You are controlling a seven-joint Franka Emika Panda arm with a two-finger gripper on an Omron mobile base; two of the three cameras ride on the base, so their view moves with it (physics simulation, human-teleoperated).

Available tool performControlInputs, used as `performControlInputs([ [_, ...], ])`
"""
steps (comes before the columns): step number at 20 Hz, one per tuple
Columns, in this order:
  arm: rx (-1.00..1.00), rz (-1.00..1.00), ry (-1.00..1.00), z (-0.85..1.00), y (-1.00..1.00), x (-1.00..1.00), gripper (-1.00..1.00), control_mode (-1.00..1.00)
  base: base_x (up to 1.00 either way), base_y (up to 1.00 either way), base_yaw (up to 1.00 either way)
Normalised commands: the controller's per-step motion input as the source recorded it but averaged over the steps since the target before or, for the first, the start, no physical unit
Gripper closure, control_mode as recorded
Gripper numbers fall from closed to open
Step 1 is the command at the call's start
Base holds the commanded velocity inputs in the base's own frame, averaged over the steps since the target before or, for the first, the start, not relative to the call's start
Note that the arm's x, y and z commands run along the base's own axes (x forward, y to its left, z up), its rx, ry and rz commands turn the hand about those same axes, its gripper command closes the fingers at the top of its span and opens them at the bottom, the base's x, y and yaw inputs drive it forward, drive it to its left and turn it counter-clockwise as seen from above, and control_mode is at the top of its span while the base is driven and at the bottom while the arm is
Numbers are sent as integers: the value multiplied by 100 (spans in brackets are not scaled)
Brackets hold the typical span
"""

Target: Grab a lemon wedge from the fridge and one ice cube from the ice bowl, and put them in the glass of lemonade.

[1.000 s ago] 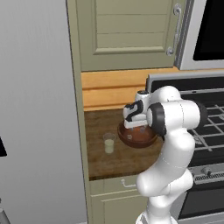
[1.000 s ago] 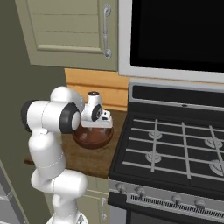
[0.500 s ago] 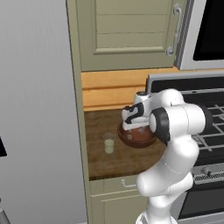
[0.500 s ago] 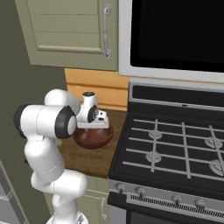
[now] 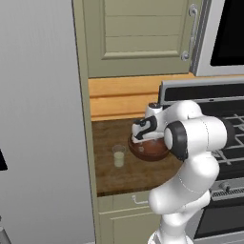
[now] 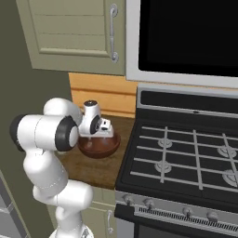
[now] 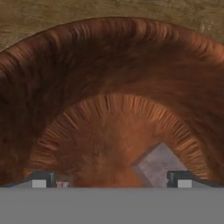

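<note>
Hand view, gripper (image 7: 111,179) spread wide, empty, inside ice bowl (image 7: 109,65), grey cube (image 7: 157,164) between fingertips.

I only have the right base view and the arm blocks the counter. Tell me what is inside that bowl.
Observer: In the hand view, pale grey ice cubes lie on the floor of the ice bowl.
Operator: Report the gripper.
Observer: The gripper is open, with a cube between its fingertips, nearer one of them.
Operator: Find me the lemonade.
Observer: In the left base view, the glass of lemonade stands on the wooden counter beside the bowl, on the fridge side, apart from it.
</note>
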Motion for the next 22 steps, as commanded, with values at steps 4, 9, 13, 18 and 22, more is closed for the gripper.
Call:
performControlInputs([
  [4,1,-1,0,0,-25,18,-100,-100,0,0,0],
  [9,0,0,5,4,0,31,-100,-100,0,0,0],
  [13,0,0,4,-35,-2,-5,-100,-100,0,0,0],
  [18,0,-2,1,-13,-8,-6,-100,-100,0,0,0],
  [22,0,0,0,0,0,-3,-100,-100,0,0,0],
])
